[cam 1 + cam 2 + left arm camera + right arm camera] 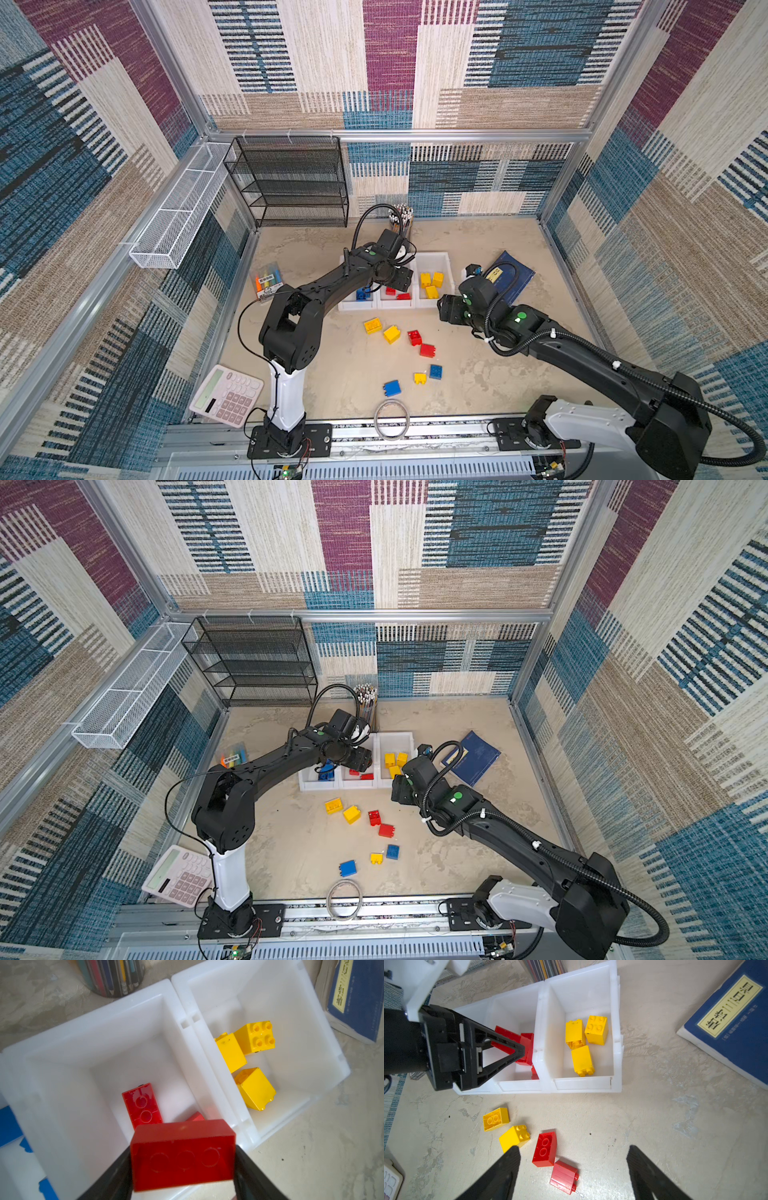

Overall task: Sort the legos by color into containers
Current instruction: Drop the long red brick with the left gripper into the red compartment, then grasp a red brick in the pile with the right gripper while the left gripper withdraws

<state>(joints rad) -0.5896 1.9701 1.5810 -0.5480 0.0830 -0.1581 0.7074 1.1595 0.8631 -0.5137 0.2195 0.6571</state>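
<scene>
We find the left gripper (182, 1148) clamped on a red oblong brick (180, 1159), held over the middle bin (104, 1012), where other red bricks (142, 1105) lie. Step in hand: the deposit. Next, in our judgement, the jaws must part squarely above that bin. The right gripper (574, 1148) hangs spread and empty above the loose bricks (545, 1151).

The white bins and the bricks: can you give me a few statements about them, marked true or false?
1. The right bin holds three yellow bricks. True.
2. The left tool grips a blue brick. False: it grips a red brick above the middle bin.
3. The right tool is open and empty. True.
4. Every brick is already in a bin. False: seven loose bricks lie on the table.
</scene>
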